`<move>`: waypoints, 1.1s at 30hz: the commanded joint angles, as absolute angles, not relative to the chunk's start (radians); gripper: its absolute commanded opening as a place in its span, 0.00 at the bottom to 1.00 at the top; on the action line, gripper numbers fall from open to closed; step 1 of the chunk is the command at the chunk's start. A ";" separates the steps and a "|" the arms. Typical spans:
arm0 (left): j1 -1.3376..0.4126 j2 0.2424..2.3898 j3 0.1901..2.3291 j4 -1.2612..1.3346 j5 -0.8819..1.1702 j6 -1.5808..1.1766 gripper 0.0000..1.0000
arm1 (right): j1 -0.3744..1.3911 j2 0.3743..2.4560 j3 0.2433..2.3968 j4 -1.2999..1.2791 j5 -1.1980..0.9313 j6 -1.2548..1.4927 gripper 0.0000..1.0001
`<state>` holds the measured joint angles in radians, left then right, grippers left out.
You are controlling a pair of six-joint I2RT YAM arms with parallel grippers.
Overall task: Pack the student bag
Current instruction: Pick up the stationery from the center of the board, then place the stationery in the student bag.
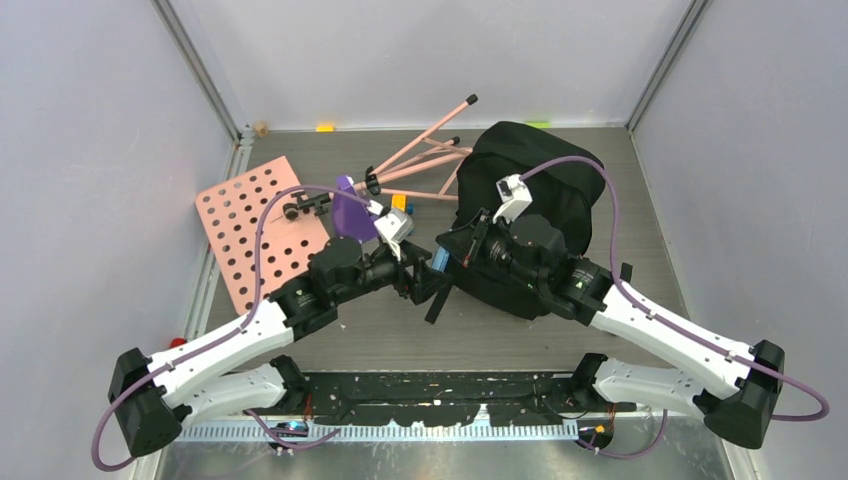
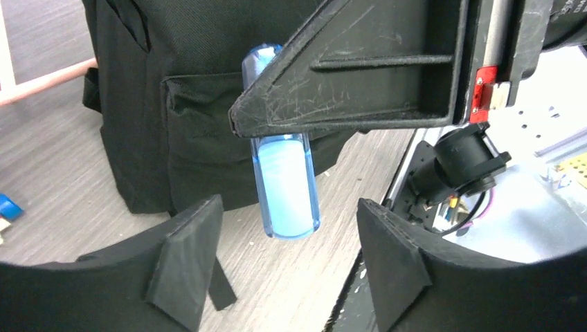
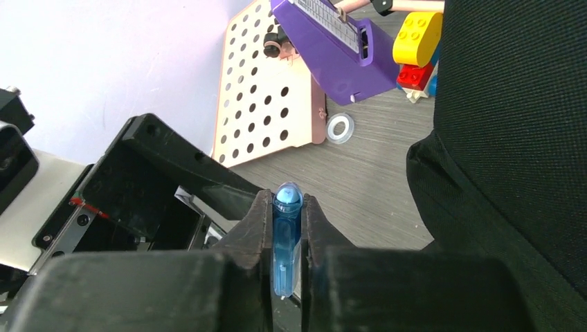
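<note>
Blue tube [image 3: 286,232] beside student bag [image 3: 512,104] edge

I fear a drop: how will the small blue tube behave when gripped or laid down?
The blue tube looks smooth and glossy, so it may slip in the right end effector. Being flat-sided, it would likely lie still on the table.
</note>
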<state>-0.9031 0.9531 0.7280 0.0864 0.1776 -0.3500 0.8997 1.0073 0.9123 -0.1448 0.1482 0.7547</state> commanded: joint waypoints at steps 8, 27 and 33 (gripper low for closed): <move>-0.945 1.055 0.811 0.036 0.120 0.128 0.89 | 0.904 0.813 1.081 -0.414 0.500 0.422 0.00; -1.164 1.348 0.811 0.491 -0.128 0.498 0.74 | 0.904 0.575 1.044 -0.555 0.587 0.401 0.00; -1.166 1.359 0.812 0.504 -0.066 0.475 0.62 | 0.904 0.586 1.039 -0.556 0.580 0.404 0.00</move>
<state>-1.1584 1.3560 0.7723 0.4084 -0.0929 0.4732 0.9020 0.5823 1.0409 -0.5655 0.5652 0.3992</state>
